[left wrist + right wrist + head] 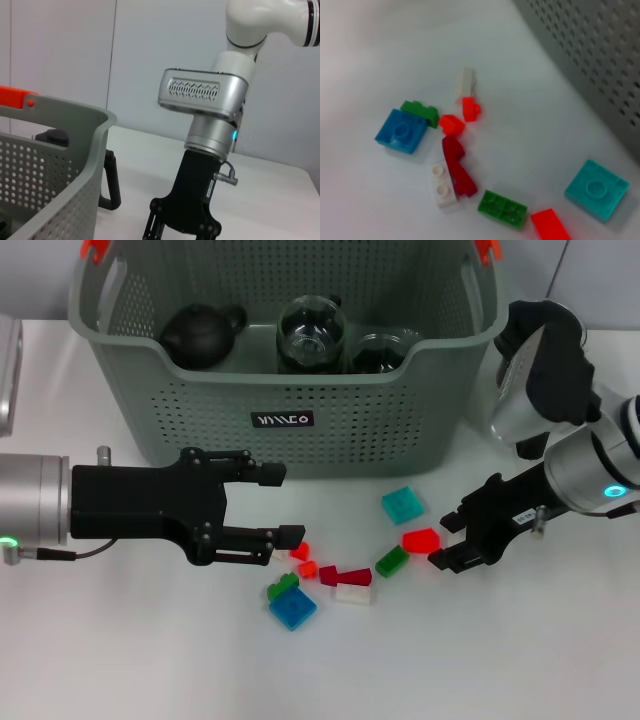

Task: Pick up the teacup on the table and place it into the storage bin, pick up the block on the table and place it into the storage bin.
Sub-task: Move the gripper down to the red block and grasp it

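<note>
Overhead, both tools, left (283,504) and right (452,536), hover spread above white table (520,650).

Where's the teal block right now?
Head view: the teal block lies on the table in front of the storage bin, right of centre, beside the red block.

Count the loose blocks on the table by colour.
Blue: 1
Teal: 1
Green: 2
White: 2
Bright red: 3
Dark red: 2, touching
Total: 11 blocks
</note>
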Robot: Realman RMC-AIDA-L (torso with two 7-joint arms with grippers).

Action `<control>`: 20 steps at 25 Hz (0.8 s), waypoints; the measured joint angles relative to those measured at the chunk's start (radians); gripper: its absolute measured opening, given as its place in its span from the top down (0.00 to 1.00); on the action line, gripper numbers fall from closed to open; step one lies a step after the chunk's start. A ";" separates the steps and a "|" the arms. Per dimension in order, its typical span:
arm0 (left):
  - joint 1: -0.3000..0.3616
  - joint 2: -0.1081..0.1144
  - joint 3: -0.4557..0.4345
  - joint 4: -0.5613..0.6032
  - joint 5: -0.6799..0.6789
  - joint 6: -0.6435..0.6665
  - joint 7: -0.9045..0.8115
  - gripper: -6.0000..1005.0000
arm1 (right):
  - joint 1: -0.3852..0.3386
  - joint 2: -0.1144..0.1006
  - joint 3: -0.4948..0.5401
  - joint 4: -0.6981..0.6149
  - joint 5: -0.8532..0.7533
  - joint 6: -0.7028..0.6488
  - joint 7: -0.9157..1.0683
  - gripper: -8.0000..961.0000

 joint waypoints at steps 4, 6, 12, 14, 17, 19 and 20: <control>0.000 0.000 -0.001 -0.001 0.000 -0.001 0.000 0.23 | 0.010 0.002 -0.028 0.020 0.003 0.034 0.009 0.39; 0.000 0.000 -0.001 -0.001 0.000 -0.002 0.000 0.23 | 0.015 0.003 -0.041 0.029 0.004 0.045 0.014 0.41; 0.001 0.001 -0.001 -0.014 0.000 -0.013 0.003 0.23 | 0.035 0.006 -0.048 0.058 0.005 0.068 0.015 0.44; 0.001 0.005 -0.001 -0.022 -0.001 -0.015 0.004 0.23 | 0.044 0.008 -0.051 0.068 0.005 0.074 0.015 0.45; 0.001 0.010 -0.001 -0.030 -0.002 -0.017 0.005 0.23 | 0.051 0.010 -0.059 0.074 0.005 0.083 0.015 0.47; 0.000 0.012 -0.002 -0.034 -0.004 -0.018 0.005 0.23 | 0.056 0.011 -0.063 0.081 0.006 0.089 0.015 0.48; 0.000 0.012 -0.003 -0.034 -0.005 -0.018 0.006 0.23 | 0.057 0.011 -0.065 0.083 0.007 0.091 0.015 0.49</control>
